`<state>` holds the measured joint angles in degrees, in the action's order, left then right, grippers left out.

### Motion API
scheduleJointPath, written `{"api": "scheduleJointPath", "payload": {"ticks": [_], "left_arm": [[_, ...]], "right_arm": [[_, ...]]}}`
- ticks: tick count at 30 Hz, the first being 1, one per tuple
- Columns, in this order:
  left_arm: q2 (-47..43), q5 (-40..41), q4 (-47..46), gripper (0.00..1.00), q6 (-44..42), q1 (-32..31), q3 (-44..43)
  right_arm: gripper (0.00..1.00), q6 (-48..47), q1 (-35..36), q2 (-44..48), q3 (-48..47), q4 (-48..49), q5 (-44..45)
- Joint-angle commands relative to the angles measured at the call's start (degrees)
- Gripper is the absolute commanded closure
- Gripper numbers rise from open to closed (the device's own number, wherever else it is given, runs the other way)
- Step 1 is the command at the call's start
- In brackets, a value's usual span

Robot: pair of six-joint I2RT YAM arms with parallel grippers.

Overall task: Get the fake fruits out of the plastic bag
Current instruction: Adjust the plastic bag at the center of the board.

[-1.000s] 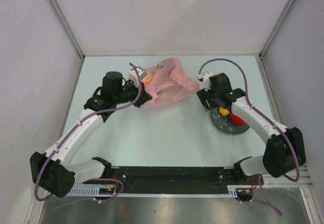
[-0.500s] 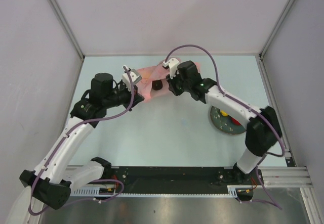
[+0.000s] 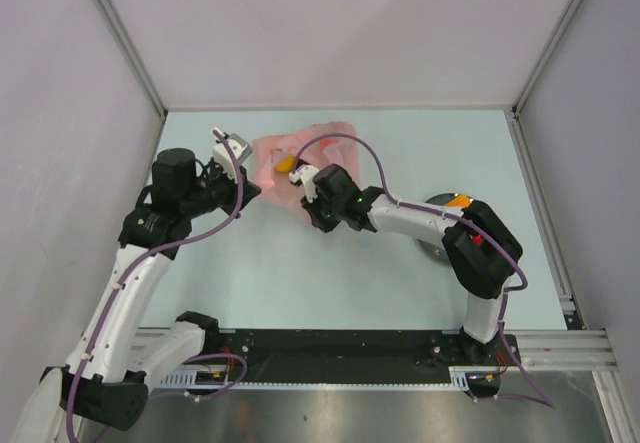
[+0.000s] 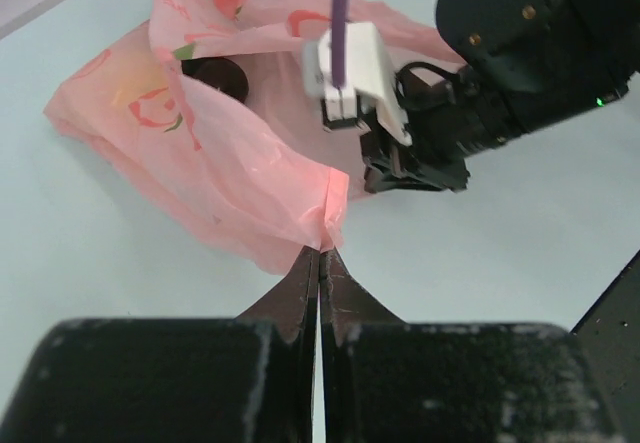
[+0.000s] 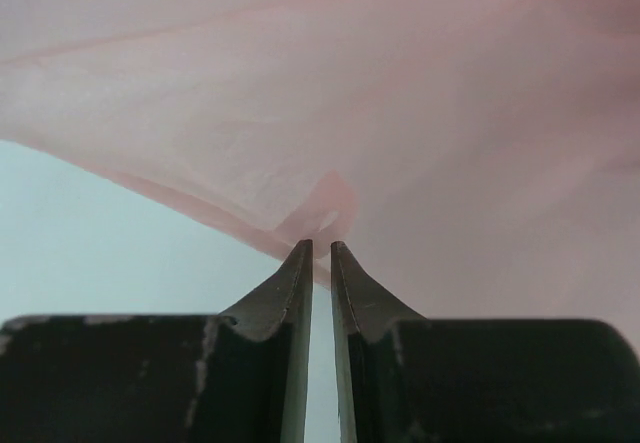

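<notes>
Table [image 3: 330, 283]: pale blue-green. The bag lies toward its far side, left of centre.

Plastic bag [image 3: 272, 151]: thin pink film, crumpled, printed with red shapes. It lies between my two grippers, with its mouth gaping toward the near side.

Right arm [image 3: 420, 218]: I reach it leftward across the table from the right, so that its elbow covers most of the plate.

Plate [image 3: 430, 250]: dark and round, on the right of the table, well apart from the bag. Only parts of its rim show past my arm.

Left gripper [image 4: 320, 255]: my fingers are pressed flat together on the near-left edge of the bag. A fold of film runs right down into the tips.

Right gripper [image 5: 321, 248]: my fingers are drawn almost together, with only a thin slit between them. They nip a small raised pucker of the bag's near-right side.

Dark round thing [image 4: 218, 76]: it sits in the bag's mouth under the film. I cannot tell what it is.

Yellow-orange fruit [image 3: 285, 164]: inside the bag, showing through the film near its middle, just beyond my right wrist.

Orange piece [image 3: 458, 201]: it peeps out at the plate's far rim beside my right elbow. I cannot tell whether it lies on the plate.
</notes>
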<state>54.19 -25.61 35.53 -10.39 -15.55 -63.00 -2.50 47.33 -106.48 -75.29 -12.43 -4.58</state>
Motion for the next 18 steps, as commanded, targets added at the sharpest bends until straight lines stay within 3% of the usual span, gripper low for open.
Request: {"api": "scheduleJointPath", "payload": {"ticks": [1,8,16,18], "left_arm": [[-2.95,-4.53,2.17,1.0,-1.64,2.54,-1.43],[-1.91,-6.83,-0.37,1.0,1.16,2.54,6.39],[3.19,-6.74,-4.94,1.0,4.5,2.54,3.07],[4.6,-6.74,-5.73,1.0,5.73,2.54,2.01]], "right_arm": [[0.84,0.49,0.31,4.53,0.5,4.07,2.81],[0.86,0.84,-6.46,-3.82,-12.32,1.18,-0.43],[0.83,1.71,-7.08,-13.03,-22.52,0.39,-2.54],[0.78,2.06,-6.73,-15.33,-25.94,-0.4,-2.71]]}}
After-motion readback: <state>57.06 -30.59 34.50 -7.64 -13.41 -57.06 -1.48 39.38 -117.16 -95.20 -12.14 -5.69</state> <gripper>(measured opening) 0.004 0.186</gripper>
